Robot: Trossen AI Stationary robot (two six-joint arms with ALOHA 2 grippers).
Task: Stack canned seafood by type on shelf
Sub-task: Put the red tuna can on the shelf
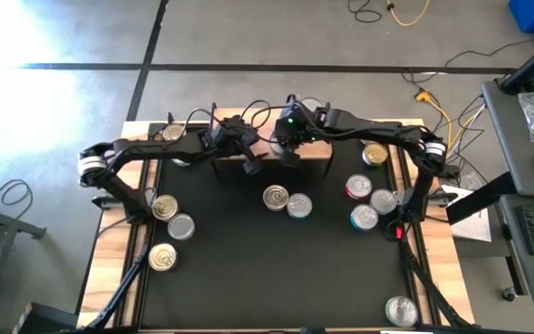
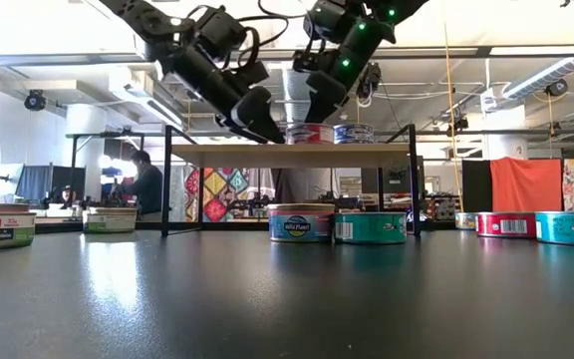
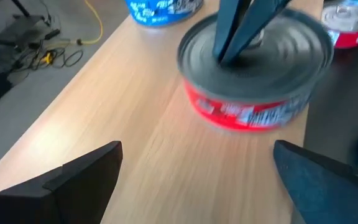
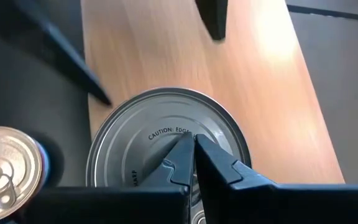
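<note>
A tin with a red label and a silver lid [image 3: 253,68] stands on the light-wood shelf [image 3: 104,106], next to a blue-labelled tin [image 2: 354,133] there. My right gripper [image 4: 194,155] is shut, its tips down on the red tin's lid. My left gripper [image 3: 197,180] is open and empty over the shelf, facing the red tin from a short way off. Both grippers are at the table's far middle, the left one [image 1: 247,153] beside the right one [image 1: 290,148]. My right gripper touches the red-labelled tin's silver lid near its middle [image 4: 166,134] with the tips of its shut fingers. The fingers [image 3: 241,31] come from above, slanting down. The tin stands upright, its bottom on the shelf.
Two tins [image 1: 286,201] lie on the black table in front of the shelf. Four tins [image 1: 165,207] are at the left, several [image 1: 369,199] at the right, and one [image 1: 401,311] near the front right. People show in the room behind [image 2: 147,184].
</note>
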